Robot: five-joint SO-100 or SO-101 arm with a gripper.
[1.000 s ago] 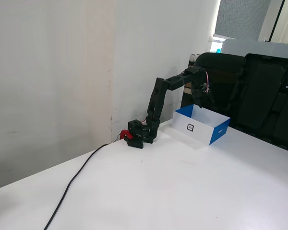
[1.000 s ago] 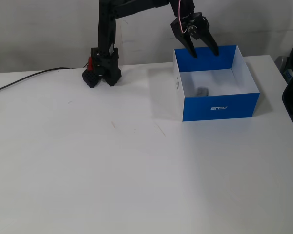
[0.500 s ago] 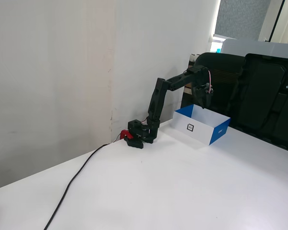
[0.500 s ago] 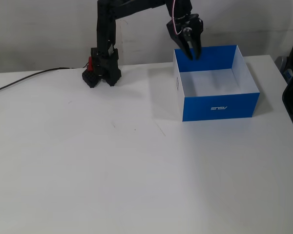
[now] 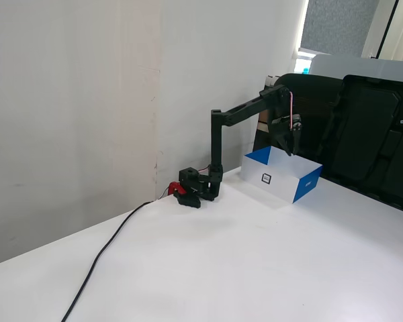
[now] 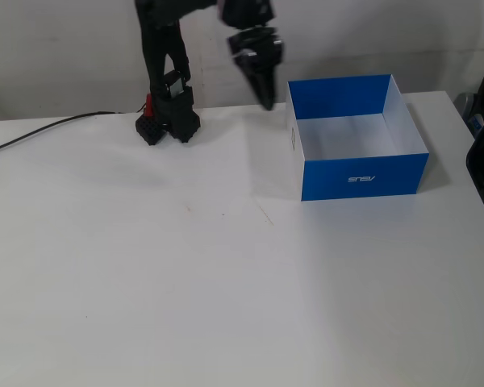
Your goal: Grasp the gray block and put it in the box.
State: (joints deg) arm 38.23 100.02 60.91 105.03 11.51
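The box (image 6: pixel 363 177) stands at the right of the table, blue outside and white inside; its white side with a small square mark faces the camera in a fixed view (image 5: pixel 254 172). The gray block shows in neither view, and the visible part of the box's inside looks bare. My gripper (image 6: pixel 267 101) hangs shut with its fingers pointing down, just left of the box's back left corner and above the table. In the other fixed view my gripper (image 5: pixel 294 149) hovers above the box's rim. Nothing shows between the fingers.
The arm's base (image 6: pixel 168 122) sits at the back of the table by the wall, with a black cable (image 6: pixel 48 125) running off to the left. Large black cases (image 5: pixel 369 134) stand behind the box.
The gripper was open over the box's back wall with a gray block lying inside; it has shut and swung left, clear of the box. The block no longer shows.
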